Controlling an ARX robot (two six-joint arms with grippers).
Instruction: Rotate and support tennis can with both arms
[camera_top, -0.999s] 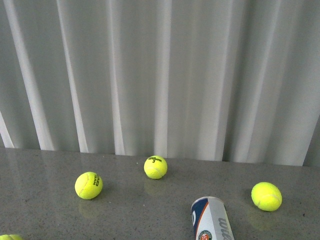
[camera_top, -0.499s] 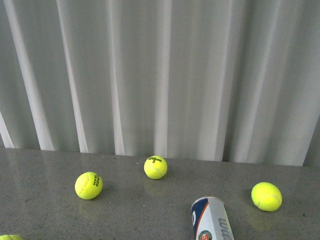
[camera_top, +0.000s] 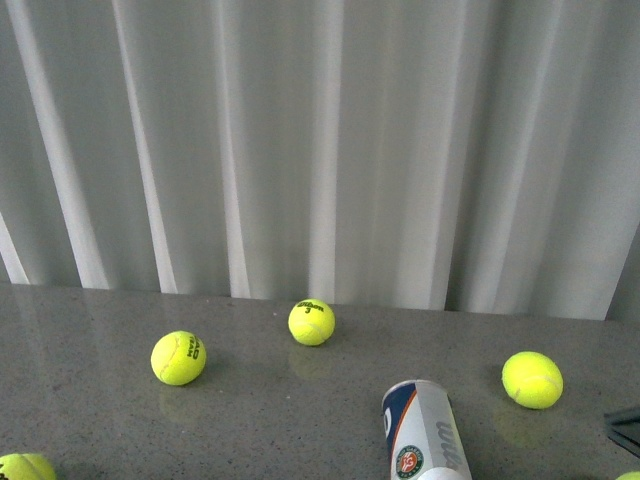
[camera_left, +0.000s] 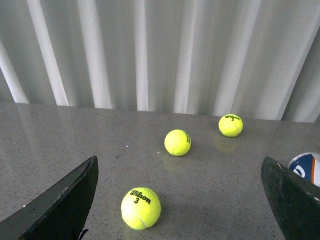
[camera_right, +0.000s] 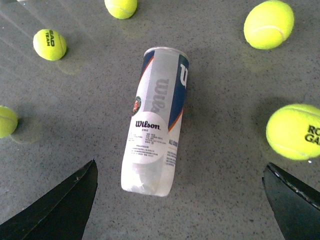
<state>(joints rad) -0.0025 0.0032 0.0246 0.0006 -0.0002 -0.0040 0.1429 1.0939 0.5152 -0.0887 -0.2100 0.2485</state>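
The tennis can lies on its side on the grey table, its blue-white label and round logo facing up. In the front view the tennis can is cut off by the lower edge, its silver-rimmed end pointing away from me. My right gripper hovers open above the can's clear end, with its fingers wide apart and touching nothing. My left gripper is open over a yellow ball, and the can's end shows just past one of its fingers.
Yellow tennis balls lie scattered around the can, and another ball is close beside it. One Wilson ball sits between the left fingers. A white curtain closes off the table's far edge. A black arm part shows at right.
The front view now shows a bit more of the table and can. A black part of the right arm has entered at the right edge. Can and balls lie as before.
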